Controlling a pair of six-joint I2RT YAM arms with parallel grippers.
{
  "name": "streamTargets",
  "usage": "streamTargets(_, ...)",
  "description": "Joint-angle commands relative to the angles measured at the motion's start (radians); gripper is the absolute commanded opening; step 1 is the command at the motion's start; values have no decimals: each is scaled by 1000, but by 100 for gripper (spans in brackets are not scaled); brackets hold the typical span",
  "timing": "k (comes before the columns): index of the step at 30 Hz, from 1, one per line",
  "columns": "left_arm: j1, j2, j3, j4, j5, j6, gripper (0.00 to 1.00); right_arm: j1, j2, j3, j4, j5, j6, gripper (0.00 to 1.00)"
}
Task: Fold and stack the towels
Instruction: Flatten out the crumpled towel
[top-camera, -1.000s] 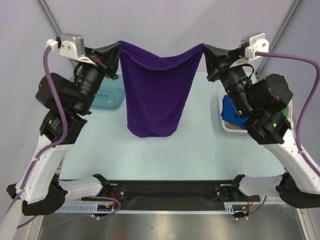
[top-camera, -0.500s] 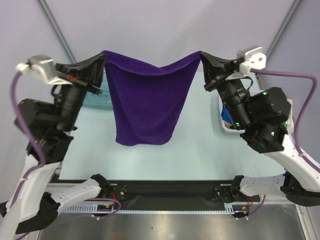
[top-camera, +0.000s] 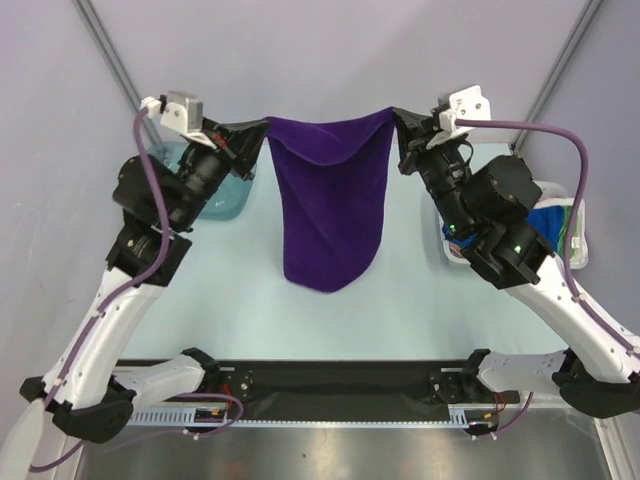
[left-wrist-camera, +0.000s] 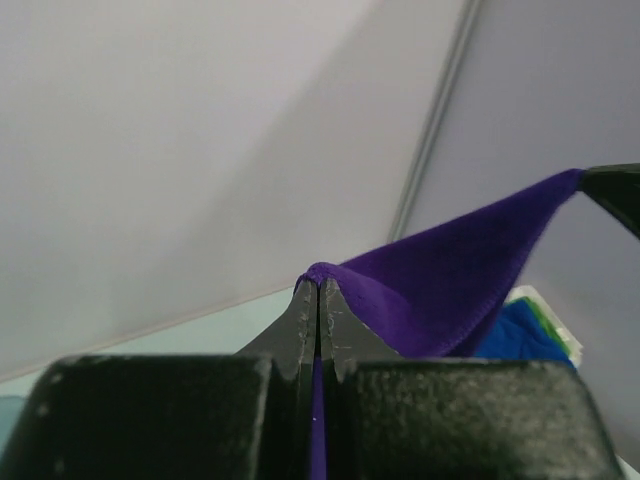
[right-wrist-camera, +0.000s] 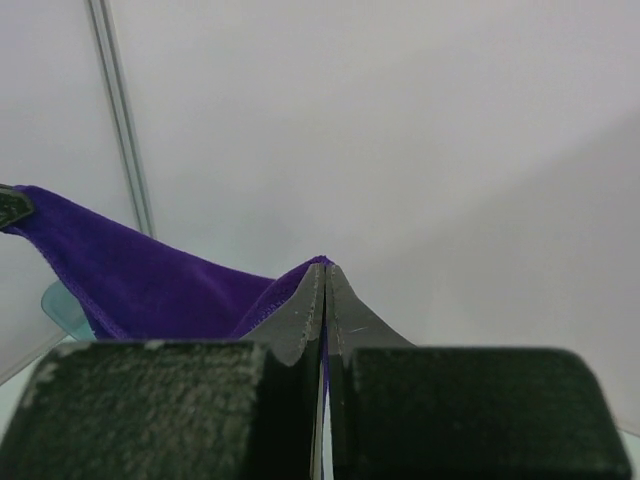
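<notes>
Both left end effector (top-camera: 262, 132) and right end effector (top-camera: 398, 118) pinch purple towel (top-camera: 330, 205); arm (top-camera: 497, 205) half-hides blue towel (top-camera: 549, 221).

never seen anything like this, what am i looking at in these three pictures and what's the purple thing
Two robot arms stand bolted to a table. The big picture looks down from above and behind them; the other two come from cameras on each wrist, looking along the black fingers. The left gripper and right gripper each pinch a top corner of a purple towel, which hangs between them. A teal tub sits at the left, and a white basket with a blue towel at the right.
</notes>
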Motion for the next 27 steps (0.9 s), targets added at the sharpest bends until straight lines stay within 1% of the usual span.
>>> streamTargets(1, 4, -68, 6, 95, 151, 16, 0, 11, -59, 10, 43, -27, -6, 0)
streamTargets(2, 6, -73, 3, 98, 173, 22, 0, 22, -64, 10, 17, -25, -8, 0)
streamTargets(5, 3, -93, -3, 101, 251, 25, 0, 55, -87, 13, 10, -4, -31, 0)
streamTargets(8, -9, -127, -25, 110, 305, 31, 0, 138, -116, 13, 13, 42, -71, 0)
streamTargets(14, -34, -162, -15, 110, 335, 39, 0, 256, -139, 28, 29, 116, -155, 0)
streamTargets(15, -36, -162, -8, 104, 335, 39, 0, 294, -141, 37, 32, 142, -172, 0)
streamTargets(16, -36, -165, 18, 95, 329, 39, 0, 374, -139, 48, 68, 194, -236, 0)
streamTargets(20, -36, -154, 31, 89, 290, 40, 0, 411, -121, 66, 107, 237, -292, 0)
streamTargets(22, -34, -122, 32, 84, 228, 45, 0, 413, -95, 65, 131, 248, -325, 0)
streamTargets(24, -8, -92, 32, 92, 211, 31, 0, 343, -63, 65, 139, 237, -312, 0)
streamTargets(25, 10, -69, 31, 110, 240, -6, 0, 291, -46, 86, 113, 167, -277, 0)
streamTargets(26, 45, -27, 32, 118, 246, -26, 0, 208, -31, 106, 13, 109, -144, 0)
streamTargets(27, 61, 2, 32, 145, 250, -58, 0, 42, -17, 120, -22, 37, -78, 0)
